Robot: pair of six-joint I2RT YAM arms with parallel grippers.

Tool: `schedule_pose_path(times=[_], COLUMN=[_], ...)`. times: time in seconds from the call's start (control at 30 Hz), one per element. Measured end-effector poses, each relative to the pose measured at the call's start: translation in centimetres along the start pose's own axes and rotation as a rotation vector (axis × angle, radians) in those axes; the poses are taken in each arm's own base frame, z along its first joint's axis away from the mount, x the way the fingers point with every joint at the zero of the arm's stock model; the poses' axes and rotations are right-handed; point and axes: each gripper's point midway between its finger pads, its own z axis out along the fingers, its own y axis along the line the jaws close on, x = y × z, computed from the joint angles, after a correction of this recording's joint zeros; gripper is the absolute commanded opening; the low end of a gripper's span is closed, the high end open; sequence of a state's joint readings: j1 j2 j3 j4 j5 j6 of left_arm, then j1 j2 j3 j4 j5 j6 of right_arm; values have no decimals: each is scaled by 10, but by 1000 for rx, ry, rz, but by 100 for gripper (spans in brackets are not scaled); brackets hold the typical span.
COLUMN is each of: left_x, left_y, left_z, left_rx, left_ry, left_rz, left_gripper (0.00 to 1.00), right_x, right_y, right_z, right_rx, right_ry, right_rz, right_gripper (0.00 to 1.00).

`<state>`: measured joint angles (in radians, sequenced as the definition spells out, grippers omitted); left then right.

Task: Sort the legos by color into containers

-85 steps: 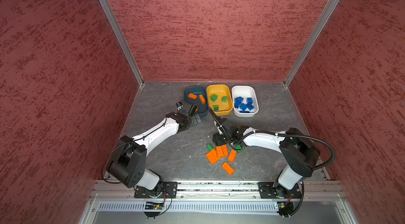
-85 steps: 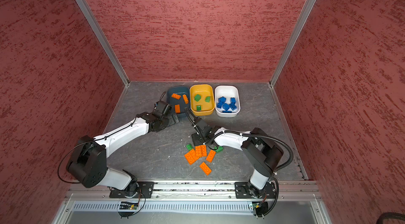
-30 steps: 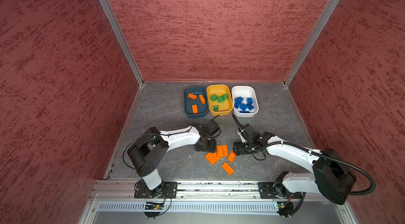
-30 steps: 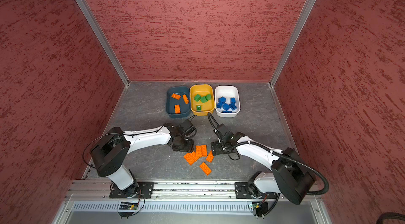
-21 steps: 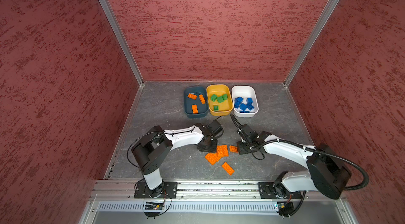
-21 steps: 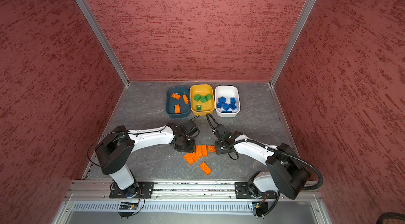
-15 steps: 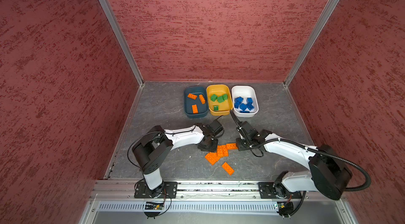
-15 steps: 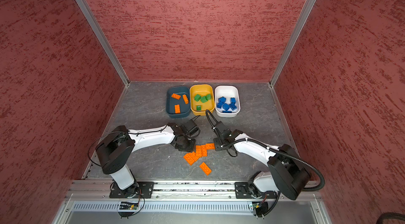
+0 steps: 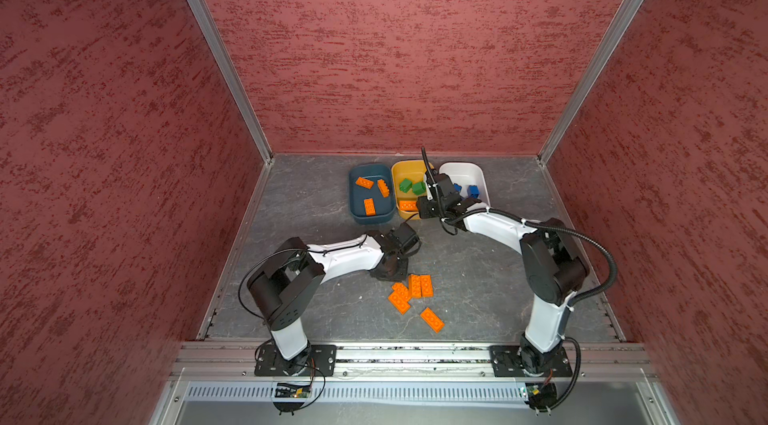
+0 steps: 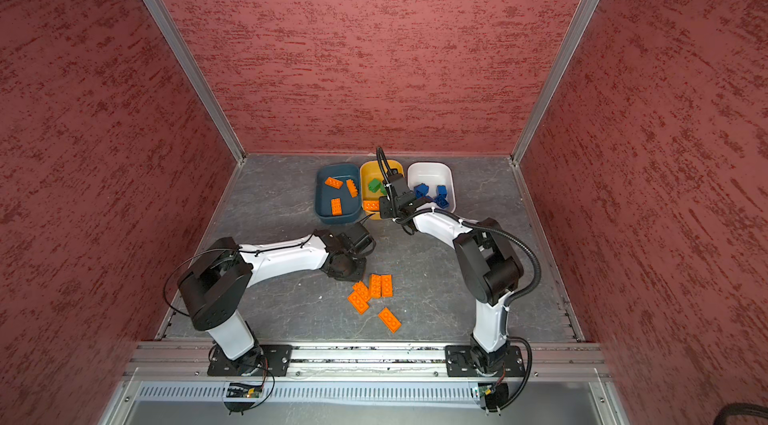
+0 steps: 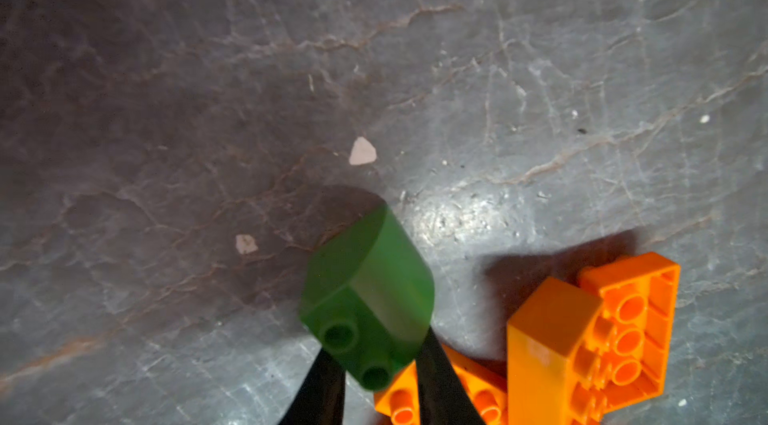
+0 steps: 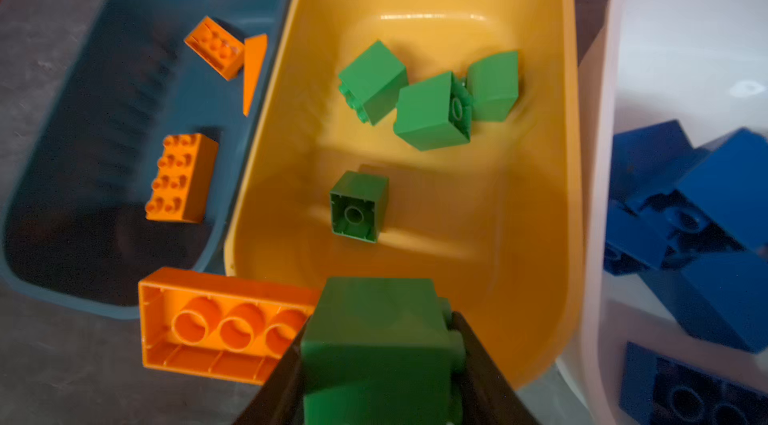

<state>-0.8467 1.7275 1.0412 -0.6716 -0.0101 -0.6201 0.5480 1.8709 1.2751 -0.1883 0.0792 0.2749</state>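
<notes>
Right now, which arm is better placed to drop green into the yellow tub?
Right. The right fingers clamp a green block over the near rim of the yellow tub. The left fingers clamp a second green block, low beside the orange plates, short of the tubs.

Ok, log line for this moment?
left hand: shut on chunky green plastic brick | right hand: shut on second green brick over mustard yellow plastic tub | flat orange plastic bricks: loose on grey table
</notes>
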Motion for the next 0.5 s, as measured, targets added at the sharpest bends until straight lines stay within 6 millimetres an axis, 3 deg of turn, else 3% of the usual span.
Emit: schedule_pose_path(times=[0.07,0.27,0.37,0.5], left_x=[0,0,-5,-9], left_y=[2,10,12,13], left_z=[1,1,-1,-1], left_rx=[-5,-12,-3,0], left_ry=[-2,-15,-29,-37], left_rz=[-6,-31,-44,-55], left_gripper=[29,29,29,29], right_x=[7,57,83,103], right_y=[-1,-6,-7,-9], right_z=[-5,-47,-56,-52], right_rx=[-6,-80,-118,-120], right_ry=[3,54,100,172], right_rz=[-13,-50,-58,-53], right_gripper=[44,47,60,72])
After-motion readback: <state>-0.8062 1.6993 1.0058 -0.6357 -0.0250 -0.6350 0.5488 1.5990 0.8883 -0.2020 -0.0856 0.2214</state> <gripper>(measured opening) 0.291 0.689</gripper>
